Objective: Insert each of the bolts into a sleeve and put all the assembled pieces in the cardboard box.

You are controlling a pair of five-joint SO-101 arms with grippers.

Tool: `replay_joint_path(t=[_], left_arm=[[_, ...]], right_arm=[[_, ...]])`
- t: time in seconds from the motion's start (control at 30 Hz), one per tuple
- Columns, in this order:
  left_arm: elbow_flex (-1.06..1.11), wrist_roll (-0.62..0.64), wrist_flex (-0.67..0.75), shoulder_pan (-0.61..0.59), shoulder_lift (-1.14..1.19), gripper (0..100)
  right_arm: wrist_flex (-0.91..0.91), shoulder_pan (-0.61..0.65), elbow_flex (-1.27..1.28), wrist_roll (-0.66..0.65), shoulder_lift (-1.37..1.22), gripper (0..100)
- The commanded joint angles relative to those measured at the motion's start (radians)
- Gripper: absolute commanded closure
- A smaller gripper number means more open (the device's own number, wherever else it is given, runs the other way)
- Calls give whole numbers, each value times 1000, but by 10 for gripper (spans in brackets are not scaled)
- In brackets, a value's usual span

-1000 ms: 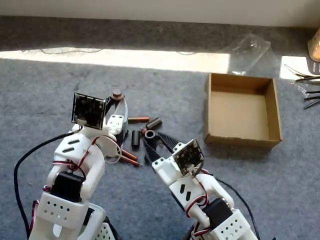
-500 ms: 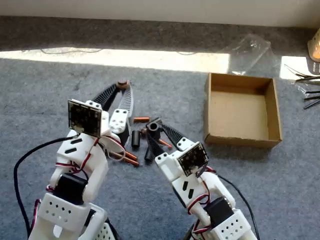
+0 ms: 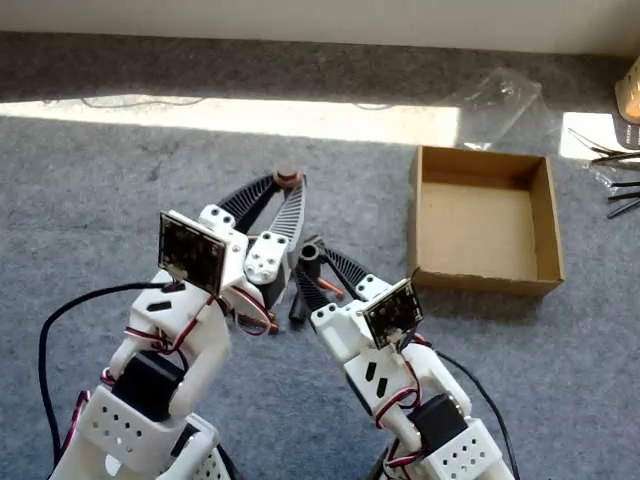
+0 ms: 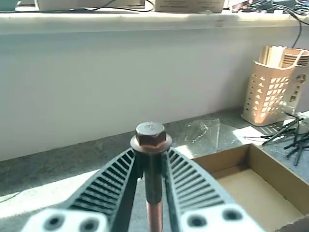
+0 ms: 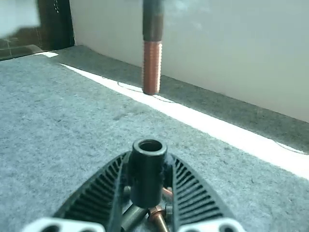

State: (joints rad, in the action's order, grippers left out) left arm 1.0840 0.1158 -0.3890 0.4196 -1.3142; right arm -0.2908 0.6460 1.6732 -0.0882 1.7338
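The left arm [image 3: 165, 350] and right arm [image 3: 400, 395] have white housings with slots and hole rows. The left end effector [image 3: 287, 187] and right end effector [image 3: 312, 262] have black ribbed fingers [image 4: 108, 186] on white, screw-fastened bases. Behind each end effector sit a square black circuit board [image 3: 192, 252], red-white leads [image 3: 140, 333] and a black cable [image 3: 45, 345].

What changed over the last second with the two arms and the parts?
The right end effector kept hold of a sleeve and held it upright. The left end effector, shut on a bolt, swung right toward it. The box stayed put.

bolt [image 4: 153, 179] thread end out of frame, l wrist view
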Motion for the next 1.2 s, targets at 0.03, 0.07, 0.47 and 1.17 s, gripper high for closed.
replay_joint_path(t=[0.03, 0.07, 0.47, 1.17], left_arm=[[-73, 101, 25, 105, -18, 989], [-73, 129, 25, 101, -19, 989], [-74, 198, -54, 61, -22, 989], [-73, 198, -100, 36, -22, 989]], right_arm=[[35, -12, 110, 11, 10, 994], [35, -12, 110, 11, 10, 994], [35, -12, 108, 11, 10, 994], [36, -50, 108, 5, 10, 994]])
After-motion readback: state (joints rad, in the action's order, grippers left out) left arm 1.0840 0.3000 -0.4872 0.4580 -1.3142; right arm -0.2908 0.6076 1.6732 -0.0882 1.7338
